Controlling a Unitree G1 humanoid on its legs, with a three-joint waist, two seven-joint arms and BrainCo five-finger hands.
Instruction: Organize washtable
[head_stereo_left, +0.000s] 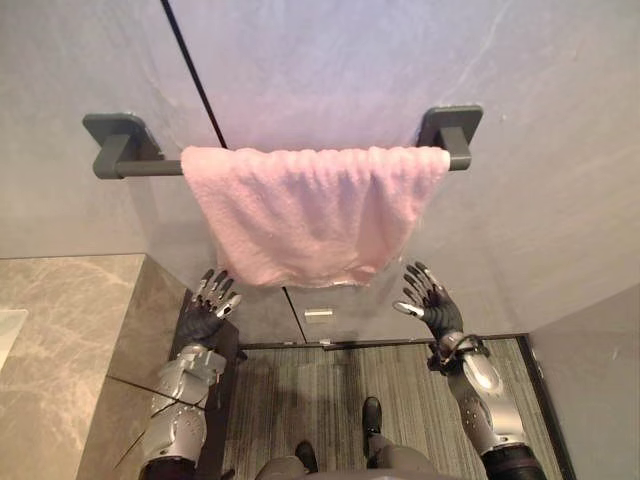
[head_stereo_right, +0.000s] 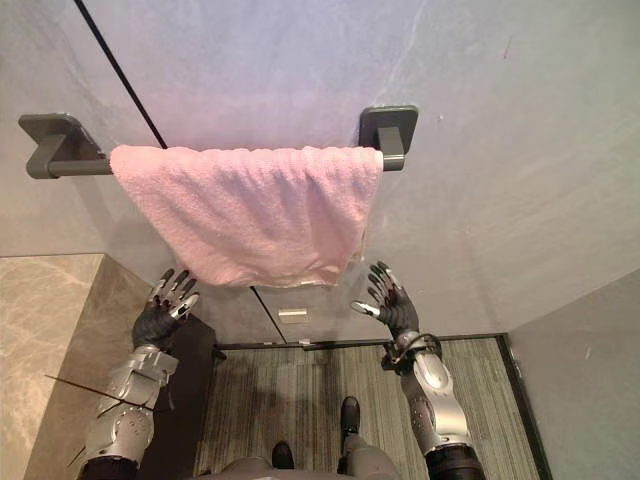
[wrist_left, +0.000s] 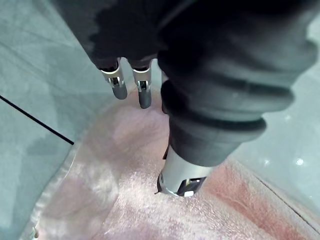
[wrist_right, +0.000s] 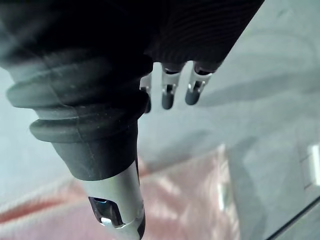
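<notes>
Both my left hand (head_stereo_left: 210, 306) and right hand (head_stereo_left: 432, 305) hover spread wide and empty just under the pink towel (head_stereo_left: 315, 210). It already drapes over the grey bar (head_stereo_left: 140, 168), hem uneven; I judge only straightening remains.

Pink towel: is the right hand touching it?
Apart. The left eye view shows the open right hand beside the lower corner of the pink towel, with a strip of bare wall between them.
</notes>
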